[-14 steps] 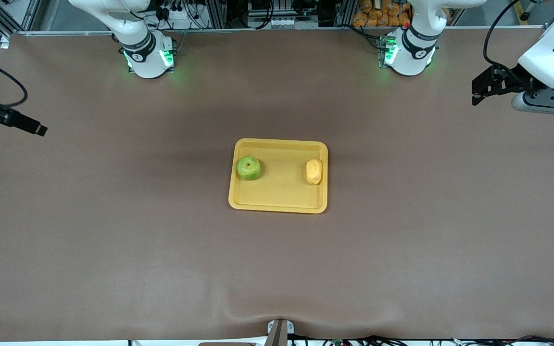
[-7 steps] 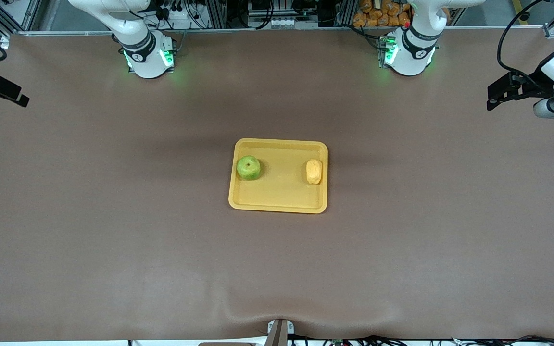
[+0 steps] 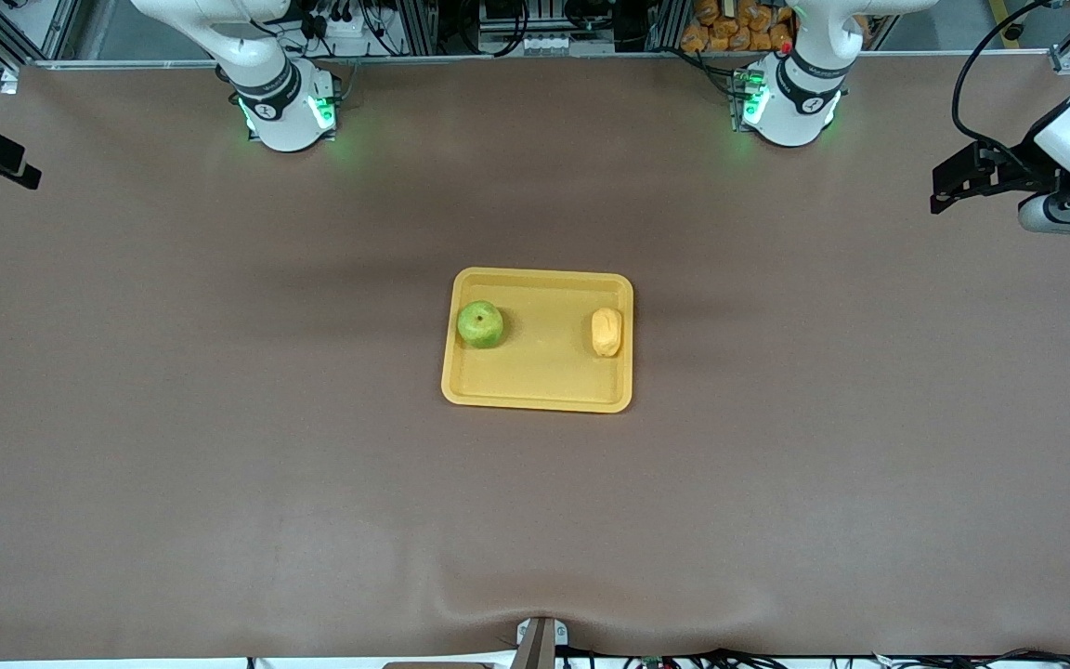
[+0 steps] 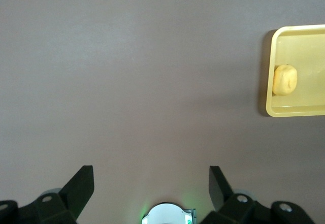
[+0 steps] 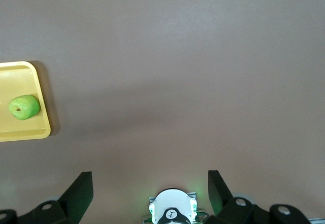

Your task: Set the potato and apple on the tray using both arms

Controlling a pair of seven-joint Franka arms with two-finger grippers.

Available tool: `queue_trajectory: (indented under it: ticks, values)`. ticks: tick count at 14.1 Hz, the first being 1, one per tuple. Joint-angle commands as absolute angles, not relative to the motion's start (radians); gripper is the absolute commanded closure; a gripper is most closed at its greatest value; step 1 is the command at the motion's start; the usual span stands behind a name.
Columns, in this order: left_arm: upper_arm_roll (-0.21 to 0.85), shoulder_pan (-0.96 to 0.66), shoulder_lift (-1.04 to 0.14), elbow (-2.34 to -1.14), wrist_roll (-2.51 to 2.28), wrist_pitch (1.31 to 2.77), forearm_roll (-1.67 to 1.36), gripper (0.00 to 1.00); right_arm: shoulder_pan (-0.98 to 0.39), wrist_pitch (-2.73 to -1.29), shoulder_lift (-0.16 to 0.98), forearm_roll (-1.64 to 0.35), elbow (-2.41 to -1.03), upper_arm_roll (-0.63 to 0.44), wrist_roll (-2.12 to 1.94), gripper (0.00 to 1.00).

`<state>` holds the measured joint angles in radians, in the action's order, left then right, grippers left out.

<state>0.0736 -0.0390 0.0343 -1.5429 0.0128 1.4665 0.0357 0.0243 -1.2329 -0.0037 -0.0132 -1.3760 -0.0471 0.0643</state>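
The yellow-orange tray (image 3: 544,376) lies in the middle of the table. The green apple (image 3: 480,324) sits in it toward the right arm's end, and the pale yellow potato (image 3: 606,332) sits in it toward the left arm's end. My left gripper (image 3: 942,190) is open and empty, up over the table's left-arm end; its wrist view (image 4: 151,181) shows the potato (image 4: 284,79) on the tray (image 4: 297,110) far off. My right gripper (image 3: 19,169) is open and empty over the right-arm end; its wrist view (image 5: 151,183) shows the apple (image 5: 24,106) on the tray (image 5: 28,132).
Brown mat covers the table. The two arm bases (image 3: 286,111) (image 3: 788,102) with green lights stand along the table's edge farthest from the front camera. Orange items (image 3: 730,23) are piled off the table near the left base. A small mount (image 3: 540,641) sits at the nearest edge.
Both grippers have drawn away from the tray toward their ends of the table. The left one has come back slightly in the last half second. Apple and potato have not moved.
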Motion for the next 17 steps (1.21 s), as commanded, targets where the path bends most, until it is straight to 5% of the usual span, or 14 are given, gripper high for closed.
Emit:
queue_trajectory:
  ticks: [1,17]
  values:
    - [0.077,-0.025,0.058,-1.565,0.012,1.466,0.012,0.00,0.015,-1.216,-0.021,0.018,-1.378,-0.044,0.041,0.00]
    - [0.077,-0.025,0.055,-1.565,0.017,1.468,0.012,0.00,0.018,-1.247,-0.018,0.003,-1.374,-0.014,0.040,0.00]
